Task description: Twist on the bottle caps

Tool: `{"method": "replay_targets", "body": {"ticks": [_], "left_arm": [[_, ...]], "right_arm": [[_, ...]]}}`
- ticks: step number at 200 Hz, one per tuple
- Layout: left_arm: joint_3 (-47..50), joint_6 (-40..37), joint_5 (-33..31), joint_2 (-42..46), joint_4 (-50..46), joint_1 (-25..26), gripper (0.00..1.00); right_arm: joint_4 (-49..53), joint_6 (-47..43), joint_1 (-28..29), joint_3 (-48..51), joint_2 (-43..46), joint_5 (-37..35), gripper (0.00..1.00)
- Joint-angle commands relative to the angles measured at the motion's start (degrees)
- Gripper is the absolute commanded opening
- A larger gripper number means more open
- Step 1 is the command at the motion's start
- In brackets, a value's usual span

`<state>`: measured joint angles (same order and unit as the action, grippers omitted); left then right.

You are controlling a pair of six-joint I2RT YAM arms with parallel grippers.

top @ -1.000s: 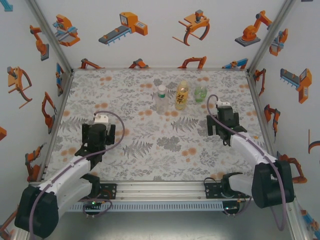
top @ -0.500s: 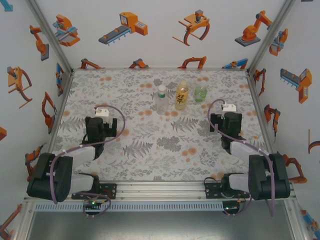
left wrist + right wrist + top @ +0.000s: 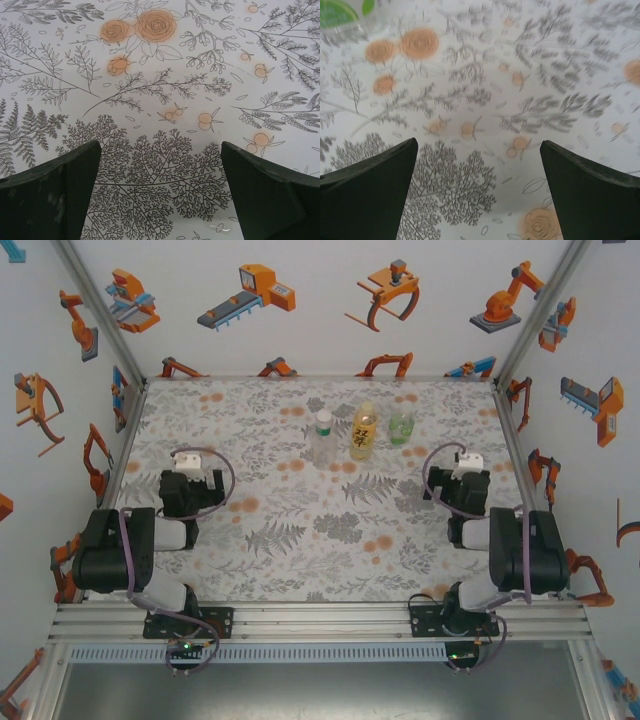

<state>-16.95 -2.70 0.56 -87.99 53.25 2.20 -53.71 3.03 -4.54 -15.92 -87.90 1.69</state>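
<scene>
Enclosure of white walls printed with orange robot drawings (image 3: 250, 295); counter (image 3: 300, 550) covered in a pale cloth of grey ferns and orange roses.

Two small plastic bottles and a clear cup stand upright in a close row at the far centre of the counter, well apart from both arms:
- clear colourless bottle (image 3: 322, 443) on the left, small white round cap (image 3: 323, 417) sitting on its neck;
- amber bottle with yellow-orange label (image 3: 363, 435) in the middle, pale yellow cap (image 3: 366, 408) on top;
- short clear cup with green on it on the right; its top is clear, and whether there is a cap apart from the body is hard to tell at this size.

Whether any cap is screwed tight cannot be told.

Left arm (image 3: 120, 555) folded low near its base at the left side; left fingers (image 3: 55, 200) spread wide over bare cloth, nothing between them.

Right arm (image 3: 525, 555) folded likewise at the right side; right fingers (image 3: 365, 195) spread wide, nothing between them; a blurred part of the clear cup with green on it sits in the upper-left corner of the right wrist view, clear of the fingers.
</scene>
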Motion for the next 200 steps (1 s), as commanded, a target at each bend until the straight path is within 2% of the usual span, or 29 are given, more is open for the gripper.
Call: {"method": "replay_targets", "body": {"ticks": [1,12,34,106,139,200], "left_arm": [[-3.79,1.95,1.24,-0.53,0.13,-0.4,0.97],[-6.24,3.37,-1.37,0.14,-5.88,-0.59,0.97],[-6.59,4.26,-3.22,-0.28,-5.93,-0.88,0.97],[-6.34,4.2,-3.33,-0.3,-5.36,-0.79,0.97],[-6.35,4.19,-3.36,-0.3,-5.4,-0.79,0.97],[-6.34,4.26,-3.37,-0.3,-5.35,-0.79,0.97]], "right_arm": [[-8.63,2.27,-0.43,0.61,-0.27,0.82,1.0],[-5.63,2.48,-0.47,-1.09,-0.13,0.81,1.0],[3.58,2.52,-0.38,-6.03,-0.39,0.48,1.0],[2.74,2.43,-0.21,-5.61,-0.43,0.33,0.99],[3.48,1.24,-0.21,-6.14,-0.57,3.63,0.99],[3.6,1.19,-0.28,-6.29,-0.63,3.8,0.99]]}}
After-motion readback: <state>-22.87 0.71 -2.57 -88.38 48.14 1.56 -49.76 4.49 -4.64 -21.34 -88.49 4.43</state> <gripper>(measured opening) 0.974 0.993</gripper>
